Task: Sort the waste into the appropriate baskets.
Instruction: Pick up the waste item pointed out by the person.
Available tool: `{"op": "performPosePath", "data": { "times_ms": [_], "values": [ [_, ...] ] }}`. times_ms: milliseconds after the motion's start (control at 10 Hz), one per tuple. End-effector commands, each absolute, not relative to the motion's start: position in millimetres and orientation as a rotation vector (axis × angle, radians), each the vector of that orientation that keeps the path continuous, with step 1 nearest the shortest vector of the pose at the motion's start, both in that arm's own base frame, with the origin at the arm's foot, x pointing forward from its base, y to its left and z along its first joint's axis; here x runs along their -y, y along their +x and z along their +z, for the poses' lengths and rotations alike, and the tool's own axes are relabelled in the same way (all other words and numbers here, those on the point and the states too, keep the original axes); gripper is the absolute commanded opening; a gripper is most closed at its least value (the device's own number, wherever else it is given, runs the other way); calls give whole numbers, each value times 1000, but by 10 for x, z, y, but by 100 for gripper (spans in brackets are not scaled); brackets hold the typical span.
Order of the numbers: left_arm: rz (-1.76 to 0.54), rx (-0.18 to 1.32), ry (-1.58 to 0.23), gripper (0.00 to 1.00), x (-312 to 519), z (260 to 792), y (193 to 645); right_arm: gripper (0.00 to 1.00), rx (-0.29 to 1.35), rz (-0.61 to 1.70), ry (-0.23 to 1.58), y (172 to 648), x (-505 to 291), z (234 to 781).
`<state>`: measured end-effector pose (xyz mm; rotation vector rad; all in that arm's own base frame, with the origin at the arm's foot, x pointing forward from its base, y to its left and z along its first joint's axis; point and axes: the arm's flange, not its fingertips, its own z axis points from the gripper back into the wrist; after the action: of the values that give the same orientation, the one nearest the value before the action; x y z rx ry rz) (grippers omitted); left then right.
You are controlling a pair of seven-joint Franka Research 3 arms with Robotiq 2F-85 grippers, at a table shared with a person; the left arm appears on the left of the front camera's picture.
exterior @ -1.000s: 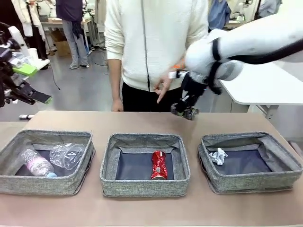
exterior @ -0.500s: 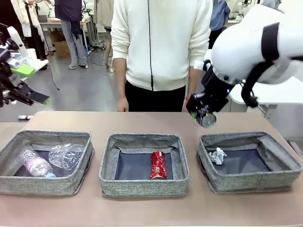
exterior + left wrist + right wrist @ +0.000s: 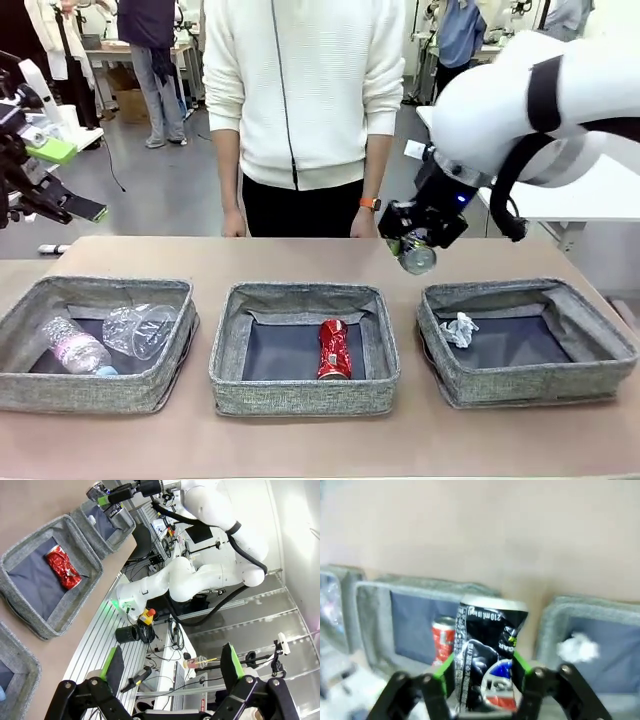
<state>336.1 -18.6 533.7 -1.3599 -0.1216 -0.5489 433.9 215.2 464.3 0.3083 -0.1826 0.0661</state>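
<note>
Grey woven fabric forms three low baskets set in a row along the near part of the brown table [image 3: 300,255], with narrow strips of bare tabletop left between their walls and a wider open band behind them, up to the far edge where a person [image 3: 300,100] in a white top stands. The left basket [image 3: 95,390] holds the bottle [image 3: 78,347] and the clear cup [image 3: 142,328], lying touching each other. The red can [image 3: 335,349] lies right of middle in the middle basket [image 3: 300,395], the rest of its dark bottom being bare. The paper wad [image 3: 460,329] rests toward the far-left corner of the right basket [image 3: 530,385], against the left wall, with most of that bottom free. The right gripper [image 3: 415,245] is held in the air above the open band of table, behind the gap between the middle and right baskets, and its green pads are clamped on the sides of the dark can [image 3: 487,655], which is gripped upright in the right wrist view and clear of every rim. The white arm behind it fills the upper right of the front view, close to the person's hand. The left gripper [image 3: 170,677] is seen spread wide with nothing between its fingers, raised off the table's left edge, well apart from the baskets, as the front view also places it at the far left.
</note>
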Motion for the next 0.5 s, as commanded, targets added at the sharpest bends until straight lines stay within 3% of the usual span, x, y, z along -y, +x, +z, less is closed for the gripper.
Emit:
{"op": "performPosePath", "data": {
  "times_ms": [0,200,400],
  "values": [
    [-566,143,-1383,100,196,5360,3358,39,171,-244,146,4146,-2881,5339],
    [-566,143,-1383,100,196,5360,3358,39,191,-313,60,3908,-3434,5733],
    [-566,143,-1383,100,196,5360,3358,39,158,-184,66,3701,-3772,6142]
  ]
}}
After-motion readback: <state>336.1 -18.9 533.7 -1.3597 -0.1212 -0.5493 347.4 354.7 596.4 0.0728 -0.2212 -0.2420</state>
